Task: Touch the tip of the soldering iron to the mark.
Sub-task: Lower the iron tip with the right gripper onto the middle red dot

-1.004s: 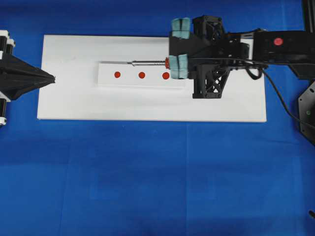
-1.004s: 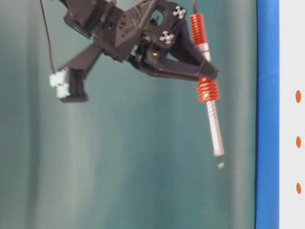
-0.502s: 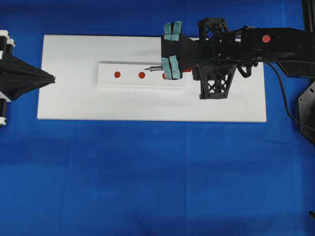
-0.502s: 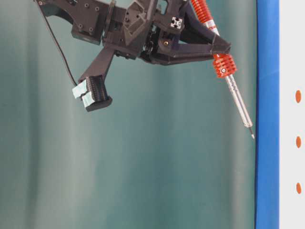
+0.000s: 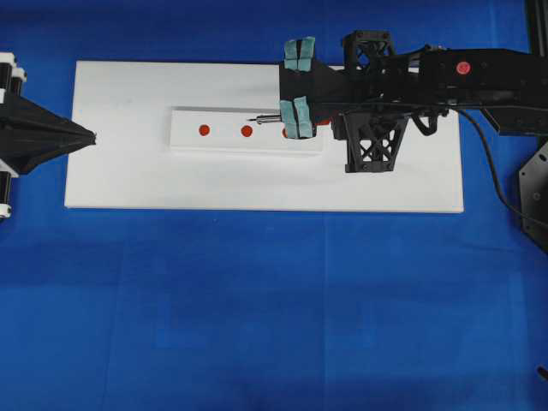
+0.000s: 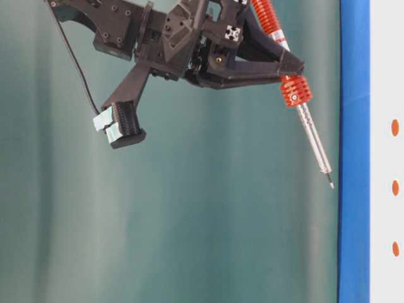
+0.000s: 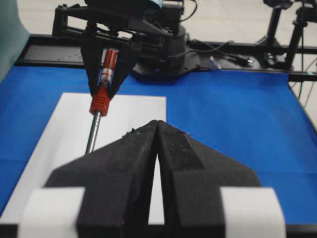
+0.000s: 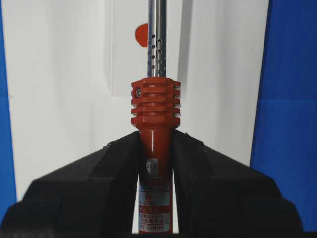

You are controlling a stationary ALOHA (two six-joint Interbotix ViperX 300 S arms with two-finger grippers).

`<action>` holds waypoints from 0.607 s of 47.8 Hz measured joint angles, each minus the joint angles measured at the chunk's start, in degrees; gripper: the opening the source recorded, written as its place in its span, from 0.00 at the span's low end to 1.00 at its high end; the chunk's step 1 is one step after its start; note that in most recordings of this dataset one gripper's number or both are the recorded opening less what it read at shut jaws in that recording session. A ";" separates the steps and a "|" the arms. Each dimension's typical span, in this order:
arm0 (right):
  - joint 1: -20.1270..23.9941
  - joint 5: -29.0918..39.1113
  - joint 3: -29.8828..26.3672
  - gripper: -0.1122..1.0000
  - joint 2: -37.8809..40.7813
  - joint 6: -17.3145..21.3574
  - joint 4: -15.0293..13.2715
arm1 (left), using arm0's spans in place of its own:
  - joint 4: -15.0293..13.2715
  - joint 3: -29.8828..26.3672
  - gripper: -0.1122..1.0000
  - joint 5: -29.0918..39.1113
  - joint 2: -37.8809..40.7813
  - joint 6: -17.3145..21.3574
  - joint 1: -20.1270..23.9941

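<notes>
Right wrist view shows the right gripper (image 8: 155, 163) clamped on the iron (image 8: 154, 114) at its red handle, the correct hold for this light, rigid, fragile-tipped tool.

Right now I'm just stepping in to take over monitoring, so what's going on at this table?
The right gripper has its jaws shut on the red handle of the soldering iron, holding it tilted down over a white strip that carries red marks. In the table-level view the tip hangs just short of the surface, not yet touching. From overhead it points near the middle mark. The left gripper sits shut at the board's far end, holding nothing.
</notes>
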 measured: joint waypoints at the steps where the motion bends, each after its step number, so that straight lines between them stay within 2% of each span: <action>1: 0.00 -0.26 0.00 0.16 0.00 0.00 0.00 | -0.09 0.00 0.10 -0.09 0.00 -0.09 0.00; 13: 0.00 -1.49 -0.62 0.16 1.49 0.00 0.00 | 0.00 0.00 0.10 -0.09 0.00 0.00 0.00; 29: 0.00 -3.16 -4.31 0.16 6.77 0.00 0.00 | -0.09 0.00 0.10 -0.09 0.00 0.00 0.00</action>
